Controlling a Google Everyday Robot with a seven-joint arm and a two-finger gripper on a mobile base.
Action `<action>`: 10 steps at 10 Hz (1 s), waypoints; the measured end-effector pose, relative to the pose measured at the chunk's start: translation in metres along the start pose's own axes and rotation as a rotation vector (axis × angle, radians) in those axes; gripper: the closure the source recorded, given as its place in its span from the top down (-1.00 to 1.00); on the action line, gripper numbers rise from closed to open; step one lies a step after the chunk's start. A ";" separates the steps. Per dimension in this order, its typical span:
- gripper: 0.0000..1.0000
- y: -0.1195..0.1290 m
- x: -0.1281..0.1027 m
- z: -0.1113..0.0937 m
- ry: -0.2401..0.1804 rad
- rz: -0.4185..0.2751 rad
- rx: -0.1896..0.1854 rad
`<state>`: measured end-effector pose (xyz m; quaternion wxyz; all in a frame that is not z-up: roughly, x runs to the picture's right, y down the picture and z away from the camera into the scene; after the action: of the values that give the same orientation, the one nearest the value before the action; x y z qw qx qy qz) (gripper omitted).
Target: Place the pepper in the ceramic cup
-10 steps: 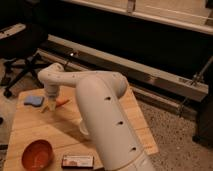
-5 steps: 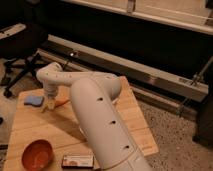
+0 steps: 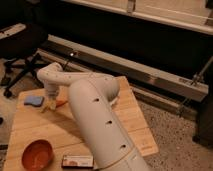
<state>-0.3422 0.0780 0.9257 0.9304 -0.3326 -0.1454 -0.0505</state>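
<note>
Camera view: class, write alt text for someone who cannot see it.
A white robot arm reaches across a wooden table, its gripper beside the orange pepper. A blue pad lies nearby; an orange bowl sits nearer the camera.

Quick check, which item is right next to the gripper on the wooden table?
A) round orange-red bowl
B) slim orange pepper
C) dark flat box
B: the gripper is down over the far left part of the wooden table, right beside the slim orange pepper. The round orange-red bowl and the dark flat box sit away from it at the near edge.
</note>
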 end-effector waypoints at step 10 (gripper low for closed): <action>-0.71 0.003 0.010 0.006 0.037 0.009 -0.045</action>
<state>-0.3337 0.0840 0.9314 0.9255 -0.3531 -0.1255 -0.0559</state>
